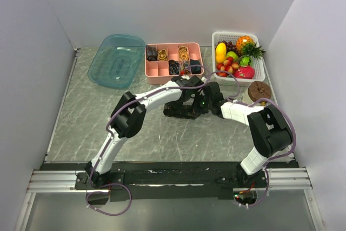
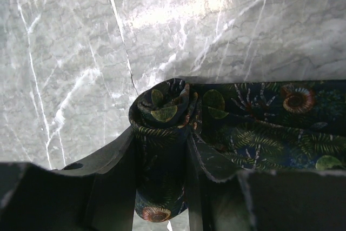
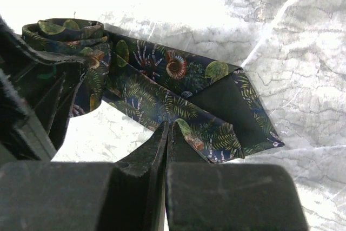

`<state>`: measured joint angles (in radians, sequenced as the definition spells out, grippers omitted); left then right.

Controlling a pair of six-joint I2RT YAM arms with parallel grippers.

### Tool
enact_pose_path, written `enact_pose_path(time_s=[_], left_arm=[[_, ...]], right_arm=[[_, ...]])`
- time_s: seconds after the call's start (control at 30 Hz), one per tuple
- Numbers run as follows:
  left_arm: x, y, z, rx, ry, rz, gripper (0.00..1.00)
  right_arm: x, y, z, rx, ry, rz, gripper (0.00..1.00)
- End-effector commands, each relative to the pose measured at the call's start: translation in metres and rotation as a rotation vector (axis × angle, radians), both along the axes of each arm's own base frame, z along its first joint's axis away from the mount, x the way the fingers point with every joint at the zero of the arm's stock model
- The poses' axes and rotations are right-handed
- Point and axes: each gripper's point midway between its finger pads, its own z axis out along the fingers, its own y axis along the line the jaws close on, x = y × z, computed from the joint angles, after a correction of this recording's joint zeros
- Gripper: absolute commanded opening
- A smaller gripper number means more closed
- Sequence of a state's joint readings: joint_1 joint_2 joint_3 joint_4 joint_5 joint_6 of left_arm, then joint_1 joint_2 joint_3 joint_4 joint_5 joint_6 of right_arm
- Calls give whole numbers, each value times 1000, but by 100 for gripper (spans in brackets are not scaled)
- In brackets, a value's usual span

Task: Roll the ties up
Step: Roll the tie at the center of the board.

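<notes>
A dark navy tie printed with ferns and shells lies on the marble table, between the two grippers. In the left wrist view one end is wound into a coil, and my left gripper is shut on it with a finger on each side. The unrolled strip runs off to the right. In the right wrist view the strip ends in a pointed tip at the right. My right gripper is shut on the strip's near edge. The coil sits at upper left there.
A pink divided tray holding several rolled ties stands at the back. A blue plastic tub is to its left and a white basket of fruit to its right. A brown round object sits near the right arm.
</notes>
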<state>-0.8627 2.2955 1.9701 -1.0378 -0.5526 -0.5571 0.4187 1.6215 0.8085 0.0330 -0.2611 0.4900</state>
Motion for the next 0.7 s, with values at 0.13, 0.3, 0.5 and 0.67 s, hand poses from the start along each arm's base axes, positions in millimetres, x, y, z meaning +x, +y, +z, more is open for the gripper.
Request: enact_pose_path(time_s=[0.13, 0.3, 0.5, 0.67], left_arm=[[-9, 0, -19, 89, 14, 10, 43], [-6, -11, -10, 17, -29, 8, 65], [-1, -27, 15, -84, -84, -6, 70], [1, -38, 32, -129, -121, -17, 72]], right_arm=[[5, -1, 5, 20, -29, -8, 0], [5, -1, 6, 21, -31, -7, 0], [6, -2, 8, 19, -34, -10, 0], [5, -4, 12, 16, -43, -13, 0]])
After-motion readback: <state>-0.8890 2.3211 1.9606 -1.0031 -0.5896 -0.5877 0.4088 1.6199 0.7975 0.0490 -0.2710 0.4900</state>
